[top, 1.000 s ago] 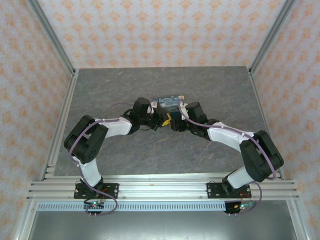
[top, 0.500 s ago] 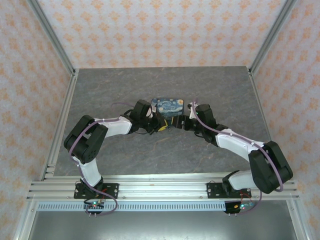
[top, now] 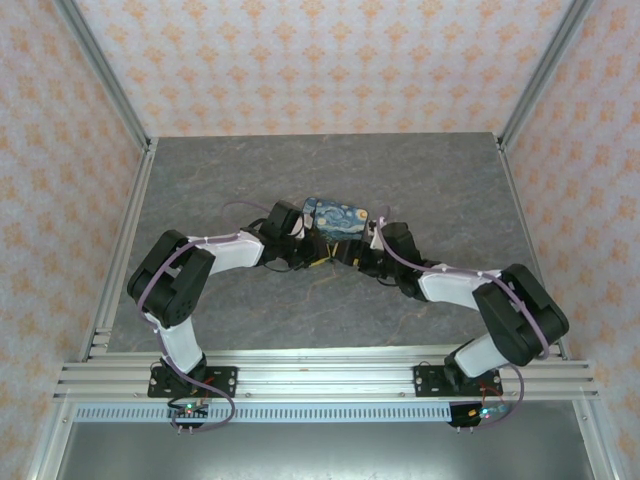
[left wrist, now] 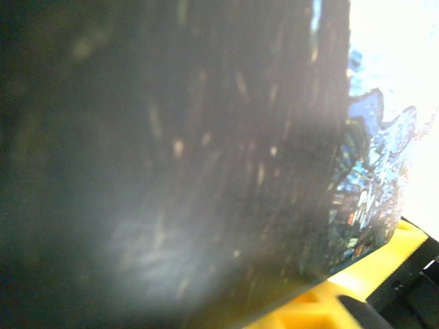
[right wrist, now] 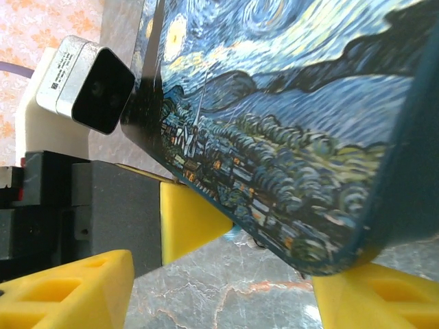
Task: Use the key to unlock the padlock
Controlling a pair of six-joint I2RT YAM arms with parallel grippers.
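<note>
Grey table, painted box now skewed, right gripper back closer.

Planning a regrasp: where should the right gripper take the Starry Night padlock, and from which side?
Probably pinch the padlock across its two broad flat faces near its right end, coming in from the right. It is a thick box sitting tilted, so the faces give more contact than the edges, and the left gripper crowds its left end.
</note>
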